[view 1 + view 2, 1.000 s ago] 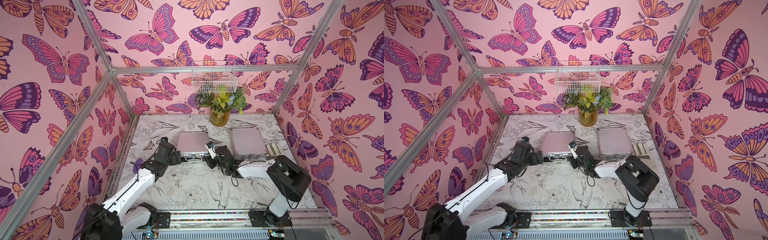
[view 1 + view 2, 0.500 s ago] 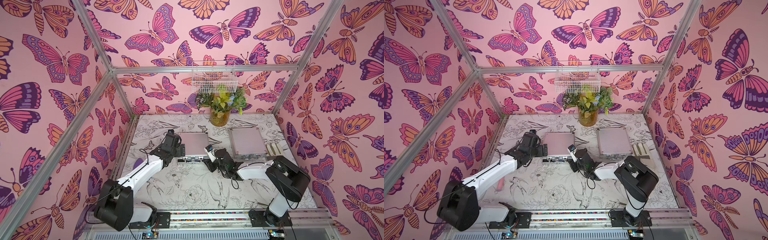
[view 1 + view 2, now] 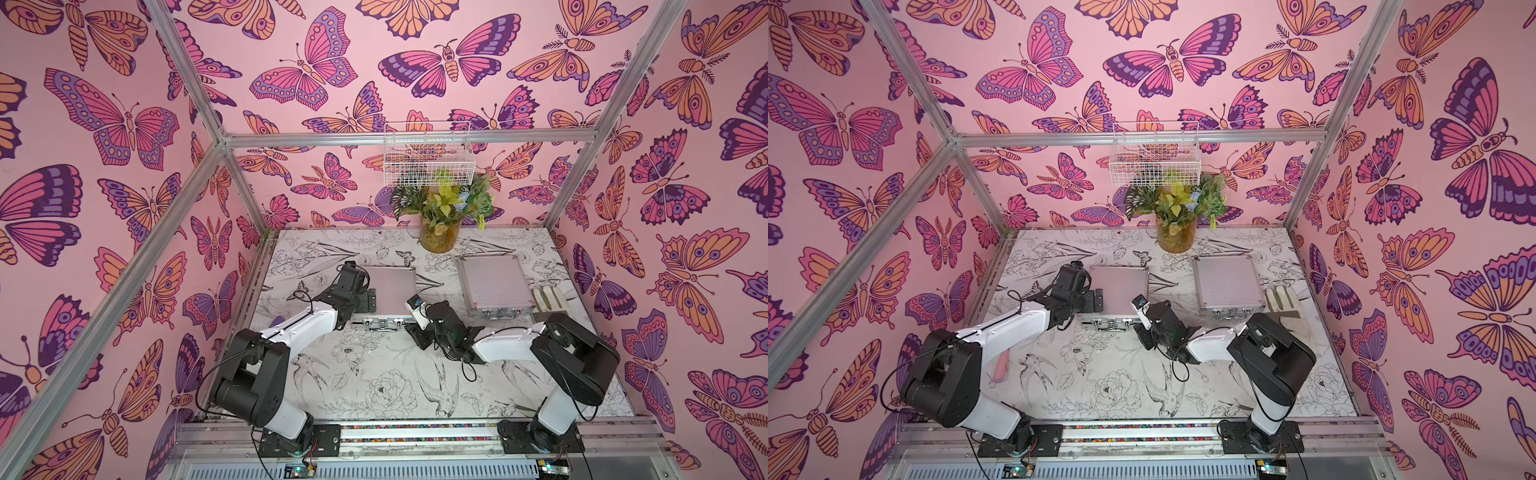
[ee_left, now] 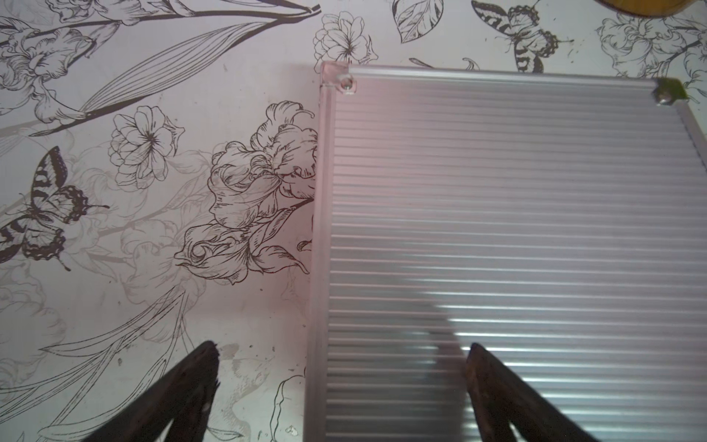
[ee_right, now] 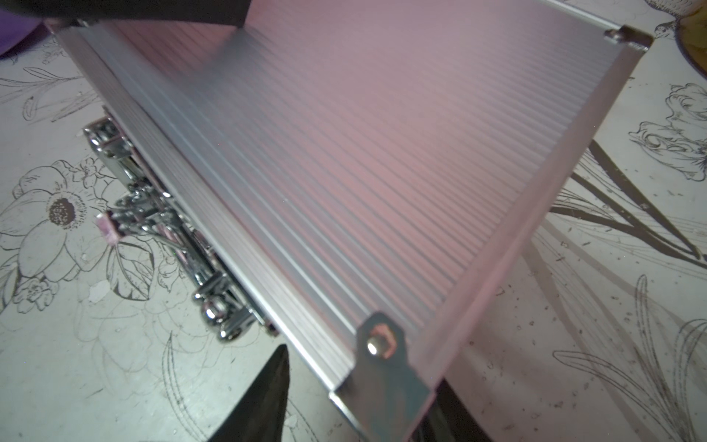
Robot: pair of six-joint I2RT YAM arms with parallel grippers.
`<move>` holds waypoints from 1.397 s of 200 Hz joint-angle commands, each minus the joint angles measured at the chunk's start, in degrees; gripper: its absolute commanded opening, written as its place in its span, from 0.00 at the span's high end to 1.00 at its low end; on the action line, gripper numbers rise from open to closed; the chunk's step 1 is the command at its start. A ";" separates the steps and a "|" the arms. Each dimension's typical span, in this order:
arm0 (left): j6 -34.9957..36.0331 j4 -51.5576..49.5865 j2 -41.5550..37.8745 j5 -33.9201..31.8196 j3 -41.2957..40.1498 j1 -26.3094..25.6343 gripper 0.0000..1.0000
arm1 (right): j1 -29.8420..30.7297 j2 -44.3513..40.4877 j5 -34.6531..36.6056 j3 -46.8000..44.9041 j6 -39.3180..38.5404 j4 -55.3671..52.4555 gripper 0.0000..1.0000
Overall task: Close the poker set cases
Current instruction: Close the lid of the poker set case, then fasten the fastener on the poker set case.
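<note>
Two poker set cases [image 3: 392, 286] lie lids-down near the table's [image 3: 374, 374] far edge | left gripper [image 3: 370, 300], jaws wide, has advanced beside one | right gripper's [image 3: 411, 315] jaws: part open

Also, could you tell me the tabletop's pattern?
White tabletop with black flower and butterfly drawings; left wrist view.

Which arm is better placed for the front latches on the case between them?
Right, probably: the right gripper sits at that case's front corner beside the latches; the left gripper's open jaws straddle its side edge.
</note>
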 commanded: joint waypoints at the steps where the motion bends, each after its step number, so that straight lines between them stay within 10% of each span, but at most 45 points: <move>1: 0.05 -1.96 2.55 0.70 -1.83 -0.05 0.00 | 1.19 -1.14 -1.54 -0.85 -0.23 -2.34 0.50; 191: -4.96 2.96 8.77 7.75 -5.94 -1.33 0.00 | 0.68 -1.54 -0.75 14.85 2.06 -17.67 0.51; 279: -5.85 2.23 4.85 7.34 -7.72 -2.66 0.00 | -3.78 5.80 -15.90 22.61 -6.16 -29.00 0.51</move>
